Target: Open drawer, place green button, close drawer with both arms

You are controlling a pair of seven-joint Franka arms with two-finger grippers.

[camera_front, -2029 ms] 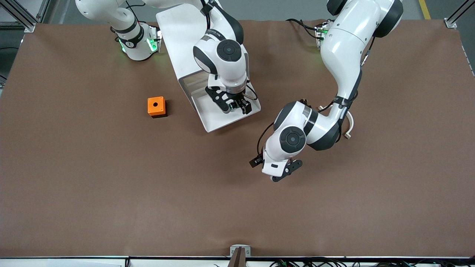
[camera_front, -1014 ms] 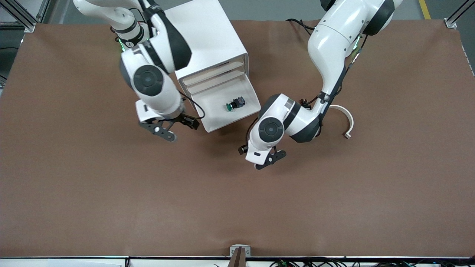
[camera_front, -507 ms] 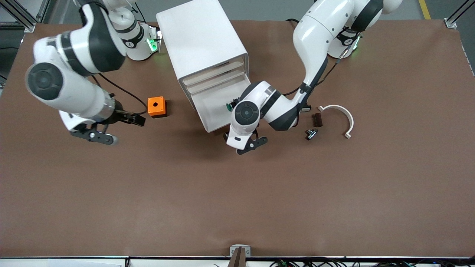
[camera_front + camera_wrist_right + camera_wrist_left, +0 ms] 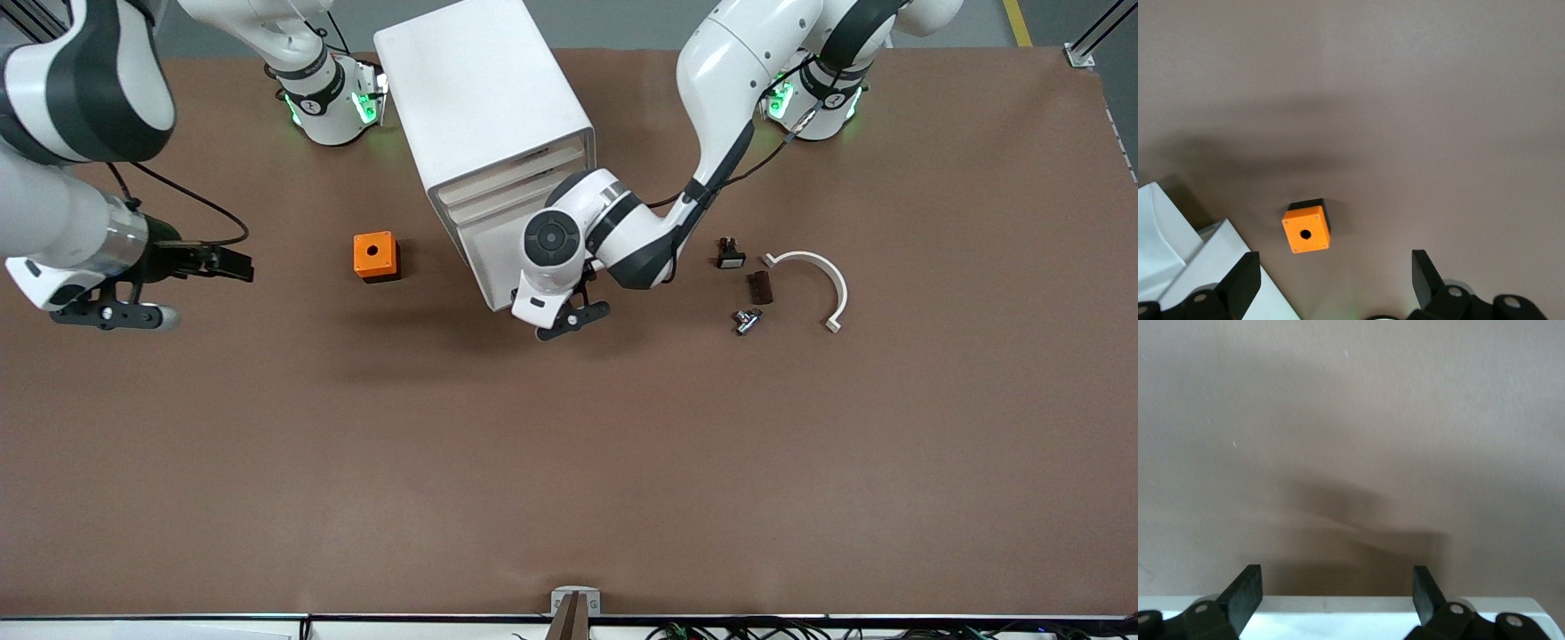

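While drawer (image 4: pixel 498 267) sticks out of cabinet (image 4: pixel 484 98) toward front edge of table (image 4: pixel 569 462), left gripper (image 4: pixel 569 322) sits at its front lip, jaws spread, empty, lip lying crosswise between them in left wrist view. Judged: closing push runs from lip back toward cabinet; left arm far nearer. Right gripper (image 4: pixel 133 316) moves away over table near right arm's end, jaws spread, empty. Button not visible, left arm's wrist covers drawer tray; presumably inside, cannot confirm. Orange box (image 4: pixel 375 256) beside cabinet.

Table (image 4: pixel 569 462): brown matte covering, evenly lit. Grey floor (image 4: pixel 640 22) along the top edge. Aluminium frame posts (image 4: pixel 1089 44) at corners.
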